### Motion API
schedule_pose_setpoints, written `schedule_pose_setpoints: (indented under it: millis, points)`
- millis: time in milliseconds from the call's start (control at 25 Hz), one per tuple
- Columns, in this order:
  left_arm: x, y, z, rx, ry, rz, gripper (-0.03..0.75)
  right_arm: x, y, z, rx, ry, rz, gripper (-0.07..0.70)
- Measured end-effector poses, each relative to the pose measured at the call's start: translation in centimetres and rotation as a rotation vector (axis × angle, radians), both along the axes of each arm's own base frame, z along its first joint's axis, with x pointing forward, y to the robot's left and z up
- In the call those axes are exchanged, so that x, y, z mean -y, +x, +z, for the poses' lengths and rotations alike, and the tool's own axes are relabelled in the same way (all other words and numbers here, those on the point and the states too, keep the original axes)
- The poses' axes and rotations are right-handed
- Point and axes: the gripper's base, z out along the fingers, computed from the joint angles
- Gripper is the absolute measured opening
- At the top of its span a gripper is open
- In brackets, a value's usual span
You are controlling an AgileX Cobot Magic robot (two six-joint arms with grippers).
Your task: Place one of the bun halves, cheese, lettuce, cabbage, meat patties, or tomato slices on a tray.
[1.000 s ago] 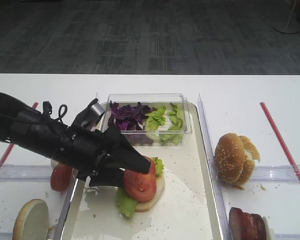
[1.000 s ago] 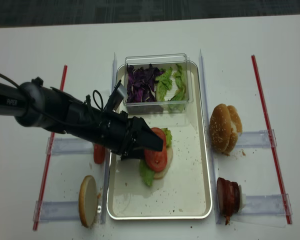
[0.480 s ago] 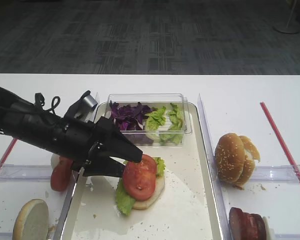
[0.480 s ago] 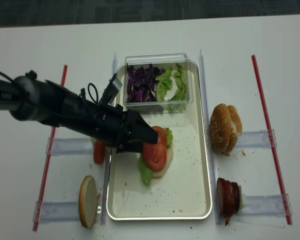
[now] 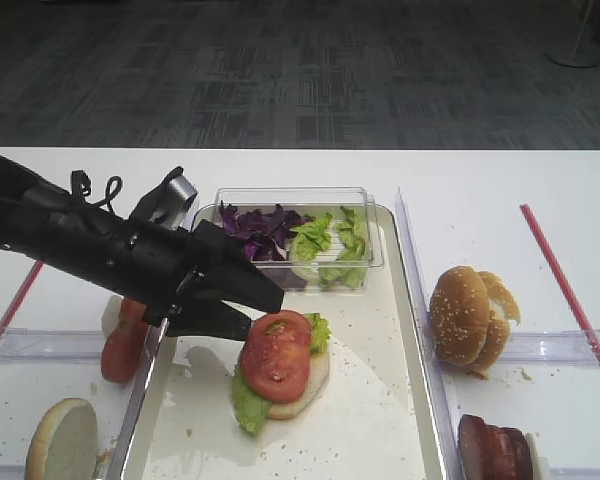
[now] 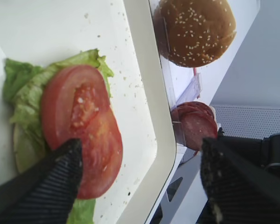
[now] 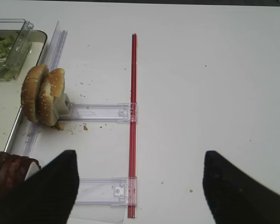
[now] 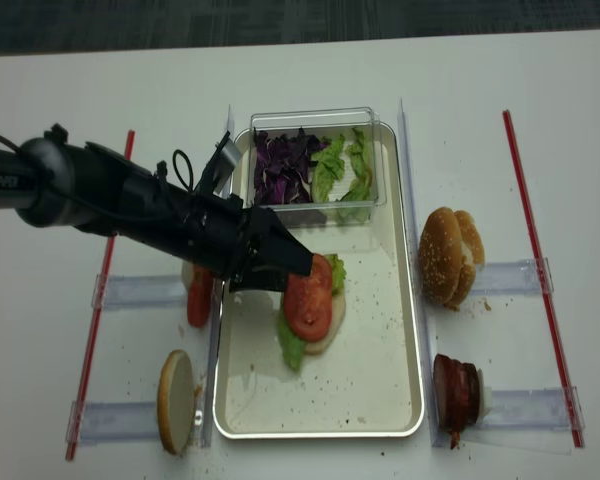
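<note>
The tomato slice (image 5: pixel 277 355), lying on lettuce (image 5: pixel 248 402) and a bun half (image 5: pixel 305 385) mid-tray (image 5: pixel 405 330), looks soft, wet and slippery, best pinched gently across its rim, while the left end effector (image 5: pixel 252 308) hovers just beside it, fingers spread wide and holding nothing.

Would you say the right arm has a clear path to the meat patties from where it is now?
Probably yes. The right hand is open over bare table, and the meat patties stand just beside it in their holder, with nothing between; the left hand is away over the tray.
</note>
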Motion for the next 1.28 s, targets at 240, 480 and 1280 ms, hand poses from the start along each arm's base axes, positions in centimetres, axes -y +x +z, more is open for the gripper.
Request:
schedule_pose_setpoints:
  millis: [240, 480, 1280]
  points:
    - [0.2, 1.2, 1.0, 0.038, -0.01, 0.006, 0.485, 0.0, 0.0, 0.0, 0.0, 0.0, 0.0, 0.571]
    - [0.3, 1.4, 1.3, 0.043, -0.013, 0.007, 0.486, 0.0, 0.0, 0.0, 0.0, 0.0, 0.0, 0.571]
    - [0.3, 5.8, 6.0, 0.065, 0.172, 0.001, 0.485, 0.0, 0.0, 0.0, 0.0, 0.0, 0.0, 0.571]
